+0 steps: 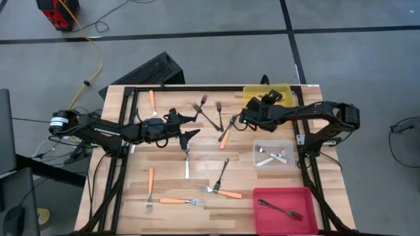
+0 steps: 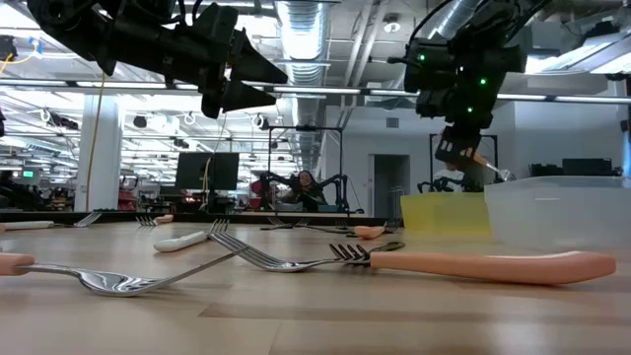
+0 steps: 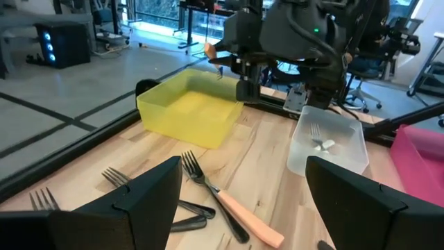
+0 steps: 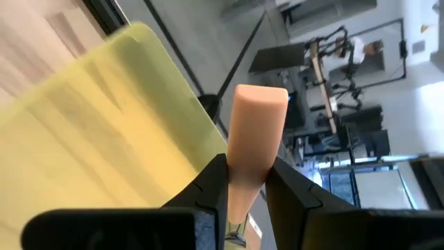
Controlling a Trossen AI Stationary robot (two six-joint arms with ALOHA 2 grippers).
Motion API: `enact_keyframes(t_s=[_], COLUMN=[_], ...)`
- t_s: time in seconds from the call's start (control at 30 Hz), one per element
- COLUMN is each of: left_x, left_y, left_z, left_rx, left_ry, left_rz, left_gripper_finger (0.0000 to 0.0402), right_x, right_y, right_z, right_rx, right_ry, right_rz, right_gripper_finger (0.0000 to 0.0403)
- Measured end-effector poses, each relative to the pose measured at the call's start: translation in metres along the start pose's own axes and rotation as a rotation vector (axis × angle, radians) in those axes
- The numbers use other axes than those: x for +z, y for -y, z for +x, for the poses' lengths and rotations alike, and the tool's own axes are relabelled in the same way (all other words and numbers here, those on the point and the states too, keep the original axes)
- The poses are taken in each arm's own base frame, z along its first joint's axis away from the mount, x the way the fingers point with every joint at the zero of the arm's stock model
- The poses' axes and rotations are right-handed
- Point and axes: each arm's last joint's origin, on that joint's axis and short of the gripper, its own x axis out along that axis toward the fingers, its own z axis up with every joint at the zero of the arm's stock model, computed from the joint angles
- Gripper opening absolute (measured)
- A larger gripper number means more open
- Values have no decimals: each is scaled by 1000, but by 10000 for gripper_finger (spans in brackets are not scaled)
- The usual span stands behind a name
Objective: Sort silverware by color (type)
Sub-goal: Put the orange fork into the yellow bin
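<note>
1. The right pincer [image 4: 244,182] is clamped on an orange-handled fork [image 4: 255,142]; its handle end sticks up between the two dark fingers [image 4: 208,182].
2. From above, that right pincer [image 1: 251,120] hangs over the yellow rectangular plastic bin [image 1: 283,91] at the far right of the wooden counter [image 1: 170,172].
3. The low view shows the held fork raised well above the counter, over the yellow bin [image 2: 444,211].
4. The left pincer [image 1: 190,126] is spread wide and empty over the middle of the counter, with a pale silver-white fork [image 1: 187,164] lying just below it in the high view.
5. Through the left wrist view, between its wide fingers [image 3: 149,201], an orange-handled fork with metal tines [image 3: 229,208] lies on the wood beside dark grey forks [image 3: 149,191].
6. The clear rectangular bin [image 1: 273,155] holds pale forks [image 1: 272,156].
7. The red rectangular bin [image 1: 285,208] holds one dark fork [image 1: 279,210].
8. More forks are scattered on the counter: orange-handled ones at the near left [image 1: 177,201] and the far left [image 1: 152,101], and dark ones near the far middle [image 1: 209,111].
</note>
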Motion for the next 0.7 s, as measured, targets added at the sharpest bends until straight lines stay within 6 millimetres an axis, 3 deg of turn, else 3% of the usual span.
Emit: enact_keyframes(t_s=[0.13, 0.37, 0.7], left_x=[0, 1, 1], left_y=[-1, -4, -4], left_z=[0, 1, 1], left_rx=[13, 49, 47], left_ry=[3, 9, 10], left_rz=[46, 60, 47], left_gripper_finger=[290, 290, 290], right_x=[0, -2, -4], right_y=[-1, 4, -1], right_z=[-2, 17, 29], right_rx=[-1, 75, 138], right_ry=[9, -77, -84], right_rz=[9, 46, 8], right_gripper_finger=[96, 96, 96])
